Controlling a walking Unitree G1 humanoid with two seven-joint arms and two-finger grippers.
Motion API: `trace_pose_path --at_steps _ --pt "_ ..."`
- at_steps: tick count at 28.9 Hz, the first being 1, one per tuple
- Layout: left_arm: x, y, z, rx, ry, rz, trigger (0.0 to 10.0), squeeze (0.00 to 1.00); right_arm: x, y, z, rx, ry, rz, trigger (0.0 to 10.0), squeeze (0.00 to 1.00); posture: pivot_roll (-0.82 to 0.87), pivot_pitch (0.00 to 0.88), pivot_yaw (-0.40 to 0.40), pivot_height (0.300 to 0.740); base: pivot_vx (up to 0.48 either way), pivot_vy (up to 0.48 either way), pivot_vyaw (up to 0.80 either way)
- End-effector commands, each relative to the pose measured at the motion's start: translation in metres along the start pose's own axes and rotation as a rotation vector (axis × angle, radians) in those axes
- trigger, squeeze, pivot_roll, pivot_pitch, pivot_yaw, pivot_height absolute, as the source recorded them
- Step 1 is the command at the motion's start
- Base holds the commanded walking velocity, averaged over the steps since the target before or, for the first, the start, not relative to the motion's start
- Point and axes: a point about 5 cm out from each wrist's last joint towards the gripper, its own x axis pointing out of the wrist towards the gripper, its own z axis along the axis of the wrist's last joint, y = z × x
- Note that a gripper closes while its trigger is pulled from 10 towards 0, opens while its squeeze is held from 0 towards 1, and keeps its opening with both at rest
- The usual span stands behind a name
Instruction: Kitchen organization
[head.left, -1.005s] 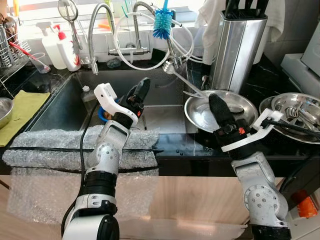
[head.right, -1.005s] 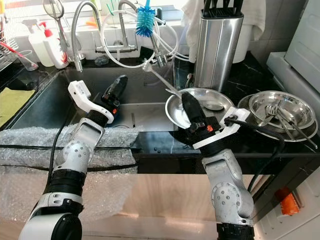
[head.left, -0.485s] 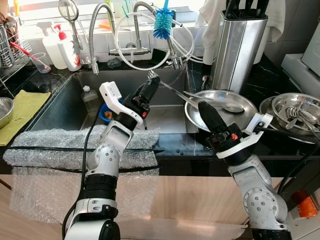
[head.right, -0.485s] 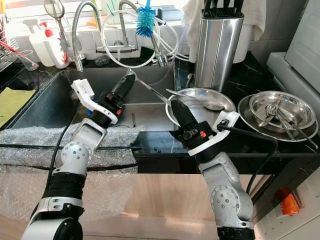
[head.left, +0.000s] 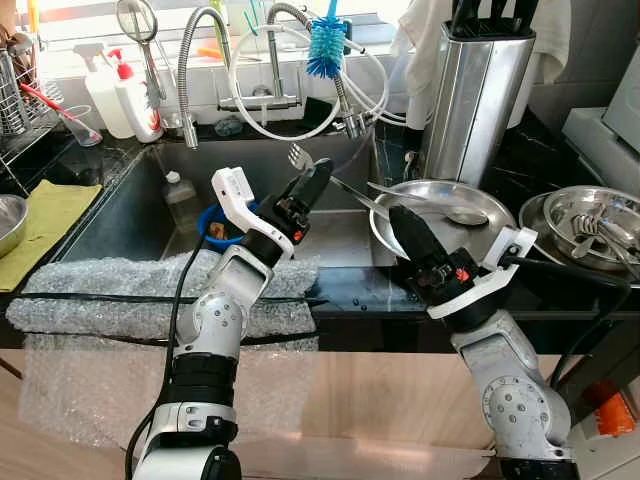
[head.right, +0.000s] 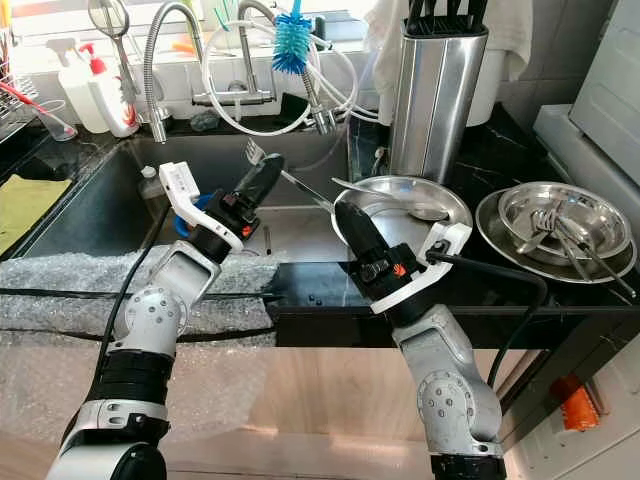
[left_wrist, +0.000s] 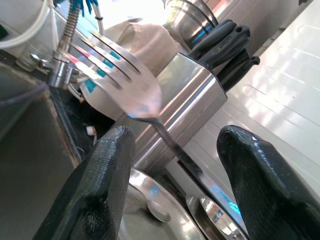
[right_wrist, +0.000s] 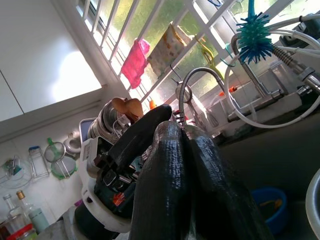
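Passing a fork (head.right: 262, 160) over the sink (head.right: 110, 195), our right gripper (head.right: 352, 215) clamps its handle; at nine o'clock, left gripper (head.right: 262, 175) spread to receive.

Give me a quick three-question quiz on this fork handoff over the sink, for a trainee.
1. True or false: the left gripper stands open with the fork between its fingers.
2. What grips the fork's handle? A) the right gripper B) the left gripper C) a person's hand
3. Fill in: the blue bowl lies in the ____.

Key: 1 true; 2 A; 3 sink.
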Motion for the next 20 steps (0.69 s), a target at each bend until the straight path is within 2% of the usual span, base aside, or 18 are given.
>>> trace_pose_path --at_steps 1,11,12,13,14,20 --pt "-0.0002 -0.0031 0.0009 0.012 0.004 -0.012 10.0 0.0 0.0032 0.0056 -0.004 0.005 0.024 0.035 10.0 0.0 -0.03 0.014 0.094 0.74 0.0 0.0 0.0" --pt "0.0012 -0.0036 -0.0024 0.007 -0.001 0.005 10.0 0.0 0.0048 0.0112 -0.0094 0.015 0.04 0.054 10.0 0.0 -0.03 0.015 0.093 0.74 0.0 0.0 0.0" --pt "0.0012 -0.0026 -0.0015 0.009 -0.008 0.013 4.4 0.0 0.0048 0.0111 -0.0095 0.013 0.04 0.052 10.0 0.0 -0.03 0.016 0.093 0.74 0.0 0.0 0.0" --pt "0.0012 -0.0026 -0.0015 0.009 -0.008 0.013 4.4 0.0 0.0048 0.0111 -0.0095 0.013 0.04 0.052 10.0 0.0 -0.03 0.016 0.093 0.74 0.0 0.0 0.0" --pt "0.0011 -0.0014 -0.0001 0.012 -0.016 0.021 0.0 0.0 0.0049 0.0107 -0.0094 0.011 0.039 0.048 10.0 0.0 -0.03 0.016 0.093 0.74 0.0 0.0 0.0" --pt "0.0001 0.0016 0.0033 0.019 -0.025 0.037 0.0 0.0 0.0064 0.0045 -0.0067 -0.018 0.019 -0.006 10.0 0.0 -0.03 0.016 0.094 0.74 0.0 0.0 0.0"
